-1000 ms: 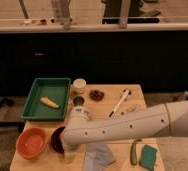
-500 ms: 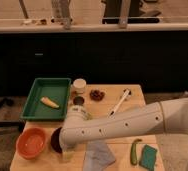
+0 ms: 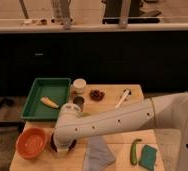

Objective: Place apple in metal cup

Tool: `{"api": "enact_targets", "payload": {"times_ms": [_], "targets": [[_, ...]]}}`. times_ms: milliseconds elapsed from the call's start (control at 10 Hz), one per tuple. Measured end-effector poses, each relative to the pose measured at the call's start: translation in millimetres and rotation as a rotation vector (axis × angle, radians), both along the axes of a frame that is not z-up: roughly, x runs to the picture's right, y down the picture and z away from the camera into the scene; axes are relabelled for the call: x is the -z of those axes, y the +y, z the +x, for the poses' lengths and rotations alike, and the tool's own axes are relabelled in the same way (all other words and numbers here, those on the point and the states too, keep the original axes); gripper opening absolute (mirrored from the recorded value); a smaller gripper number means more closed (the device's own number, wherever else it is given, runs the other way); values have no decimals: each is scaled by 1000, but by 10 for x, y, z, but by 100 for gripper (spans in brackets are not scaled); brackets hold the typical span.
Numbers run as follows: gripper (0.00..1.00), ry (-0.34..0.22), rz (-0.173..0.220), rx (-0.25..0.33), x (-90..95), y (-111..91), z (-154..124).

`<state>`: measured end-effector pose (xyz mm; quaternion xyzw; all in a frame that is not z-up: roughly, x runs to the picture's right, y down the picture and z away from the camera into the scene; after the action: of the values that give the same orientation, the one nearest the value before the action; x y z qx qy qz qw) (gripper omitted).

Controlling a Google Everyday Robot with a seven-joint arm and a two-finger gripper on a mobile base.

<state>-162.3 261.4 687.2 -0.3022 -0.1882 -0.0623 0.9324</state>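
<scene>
Fingers hidden under the arm, spread or pinching I cannot tell; the gripper (image 3: 62, 145) hangs just beside the orange bowl (image 3: 32, 142) on the table (image 3: 137, 95).

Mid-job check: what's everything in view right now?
table: one, light wood, centre
tray: one, green, far left
banana-like piece: one, yellow, in the tray
round container: one, white, right of tray
metal cup: one, grey, before the container
dark red item: one, dark red, right of cup
spoon: one, white, far right
bowl: one, orange, near left
plate: one, dark, beneath the gripper
cloth: one, grey, near edge
long vegetable: one, green, near right
sponge: one, teal, beside the vegetable
apple: none seen
arm: one, white, reaching from the right
gripper: one, pale, pointing down over the plate
</scene>
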Motion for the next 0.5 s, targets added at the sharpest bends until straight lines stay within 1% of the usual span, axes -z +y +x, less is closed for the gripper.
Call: {"api": "enact_targets", "payload": {"times_ms": [500], "targets": [[59,-13,8,-5,-21,-88,-51]]}}
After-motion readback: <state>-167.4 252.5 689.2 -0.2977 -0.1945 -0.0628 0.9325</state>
